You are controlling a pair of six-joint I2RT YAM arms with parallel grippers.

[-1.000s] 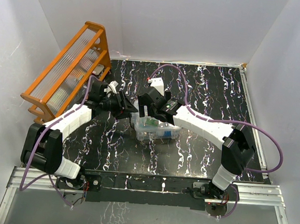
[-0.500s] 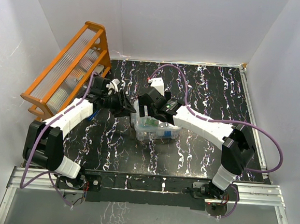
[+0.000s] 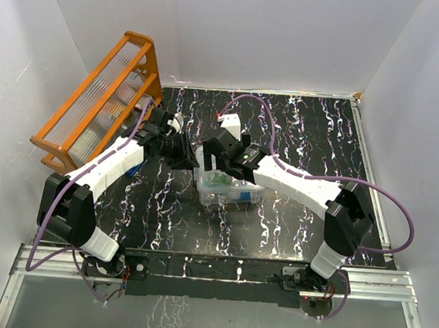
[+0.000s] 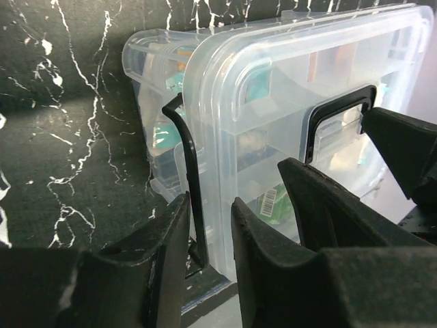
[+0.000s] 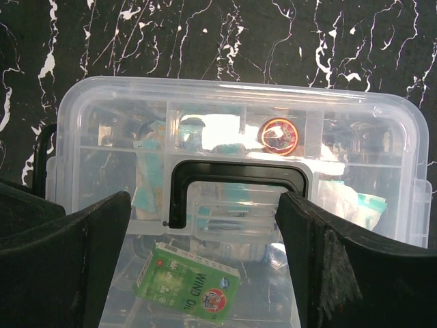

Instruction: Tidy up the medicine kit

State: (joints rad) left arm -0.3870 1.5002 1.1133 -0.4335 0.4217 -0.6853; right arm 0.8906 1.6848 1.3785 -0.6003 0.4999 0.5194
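The medicine kit (image 3: 231,189) is a clear box in mid-table, and its clear lid (image 4: 293,102) with the dark handle (image 5: 239,191) lies on top. My left gripper (image 4: 209,212) is at the kit's left end. Its jaws are narrow, one on each side of the black side latch (image 4: 190,164), and a slim gap still shows on the latch's right. My right gripper (image 5: 203,212) hovers over the lid, open wide, one finger off each end of the handle. Through the plastic I see a green Wind Oil packet (image 5: 188,281) and a round red tin (image 5: 278,134).
The orange wooden rack (image 3: 94,108) with ribbed clear panels leans at the far left, close behind the left arm. The small white block (image 3: 229,123) just behind the kit is part of the right gripper. White walls close in the table on three sides.
The left gripper has turned a little at the kit's left end, and its jaws have narrowed round the side latch. The right arm and the kit have hardly moved.
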